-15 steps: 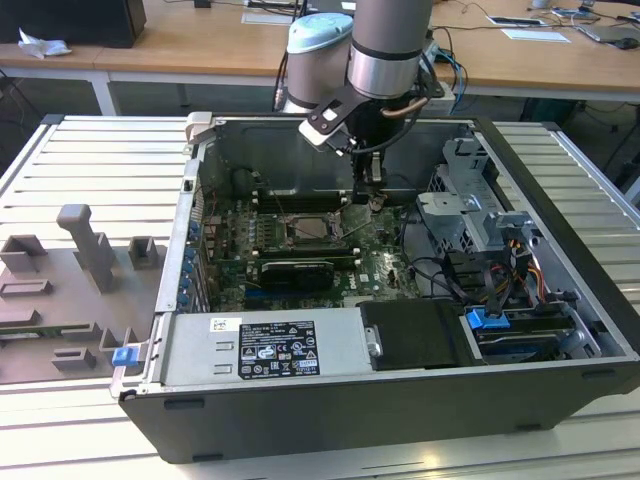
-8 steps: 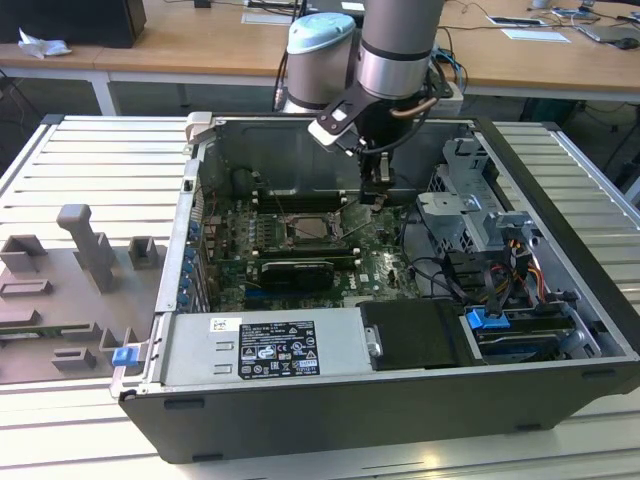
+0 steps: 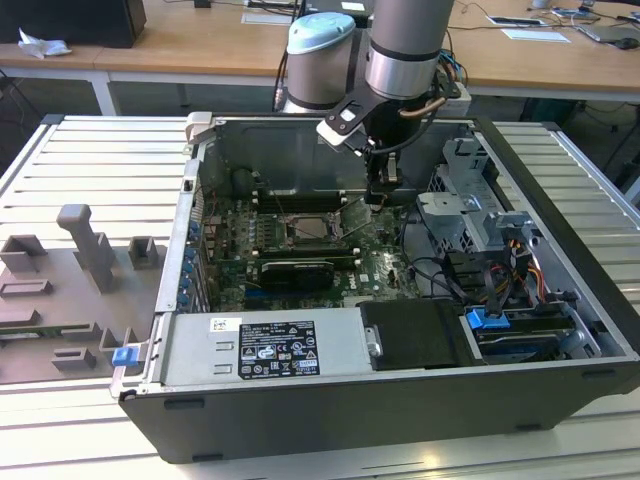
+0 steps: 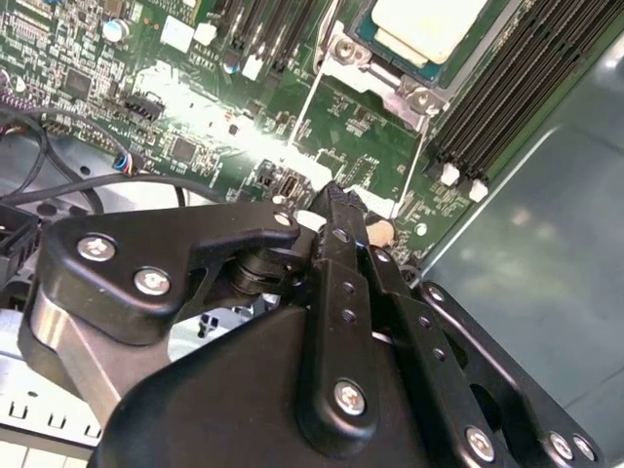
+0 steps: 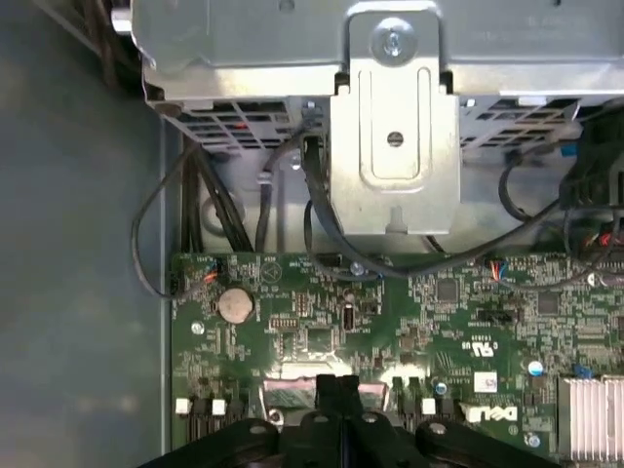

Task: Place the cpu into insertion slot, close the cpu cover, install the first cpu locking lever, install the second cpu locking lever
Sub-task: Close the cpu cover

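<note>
The cpu (image 4: 429, 24), a pale square chip, lies in the insertion slot (image 3: 310, 228) on the green motherboard. The cpu cover (image 3: 355, 215) is a thin silvery frame. It stands tilted up from the slot's side toward the exterior view's right. My gripper (image 3: 383, 195) hangs over that raised cover. In both wrist views its black fingers are pressed together, and the gripper (image 4: 336, 195) tips sit at the cover's free edge (image 5: 288, 392). The gripper (image 5: 336, 382) does not pinch that edge; whether it touches it is not clear.
Long black memory slots (image 4: 517, 88) flank the socket. A black expansion card (image 3: 295, 272) lies in front of it. The metal drive cage (image 3: 470, 215) with cables (image 3: 440, 270) stands close on the exterior view's right. The power supply (image 3: 265, 345) fills the case front.
</note>
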### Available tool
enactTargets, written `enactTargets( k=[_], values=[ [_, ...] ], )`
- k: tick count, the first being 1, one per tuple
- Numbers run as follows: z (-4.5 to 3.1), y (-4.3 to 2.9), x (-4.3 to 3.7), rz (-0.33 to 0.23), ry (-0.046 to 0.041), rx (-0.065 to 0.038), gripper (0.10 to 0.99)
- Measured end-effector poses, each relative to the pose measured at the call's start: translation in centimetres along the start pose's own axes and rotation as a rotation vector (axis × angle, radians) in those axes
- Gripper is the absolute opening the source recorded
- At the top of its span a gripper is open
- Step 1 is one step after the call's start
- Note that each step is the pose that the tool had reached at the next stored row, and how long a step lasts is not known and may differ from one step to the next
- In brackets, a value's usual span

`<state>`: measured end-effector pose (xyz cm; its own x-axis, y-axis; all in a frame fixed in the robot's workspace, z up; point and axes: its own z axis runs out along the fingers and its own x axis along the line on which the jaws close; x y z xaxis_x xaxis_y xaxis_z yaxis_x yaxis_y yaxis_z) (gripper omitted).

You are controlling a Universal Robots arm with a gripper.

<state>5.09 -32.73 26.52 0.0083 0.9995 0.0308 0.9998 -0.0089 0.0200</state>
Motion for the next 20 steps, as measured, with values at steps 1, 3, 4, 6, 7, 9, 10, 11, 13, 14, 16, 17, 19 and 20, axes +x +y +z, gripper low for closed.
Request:
enactTargets(
  k=[1,3,4,6,7,9,10,11,13,14,16,17,19,20],
  values=[
    [0.00,0.08,0.00,0.000,0.0000,0.000,0.106],
    [0.01,0.30,0.00,0.000,0.0000,0.000,0.106],
    [0.01,0.39,0.00,0.000,0.0000,0.000,0.106],
    [0.02,0.71,0.01,0.000,0.0000,0.000,0.106],
    [0.02,0.80,0.01,0.000,0.0000,0.000,0.106],
    [0.03,1.07,0.01,0.000,0.0000,0.000,0.106],
    [0.03,1.16,0.01,0.000,0.0000,0.000,0.106],
    [0.04,1.26,0.01,0.000,0.0000,0.000,0.106],
    [0.04,1.56,0.01,0.000,-0.0001,0.000,0.106],
    [0.05,1.75,0.01,0.000,-0.0001,0.000,0.106],
    [0.08,2.00,0.02,0.000,0.0001,0.000,0.106],
    [0.17,2.02,0.02,0.000,0.0001,0.000,0.106],
    [0.65,2.01,0.00,0.000,0.0000,0.000,0.106],
    [0.92,2.01,0.00,-0.001,-0.0001,0.000,0.106]
  ],
)
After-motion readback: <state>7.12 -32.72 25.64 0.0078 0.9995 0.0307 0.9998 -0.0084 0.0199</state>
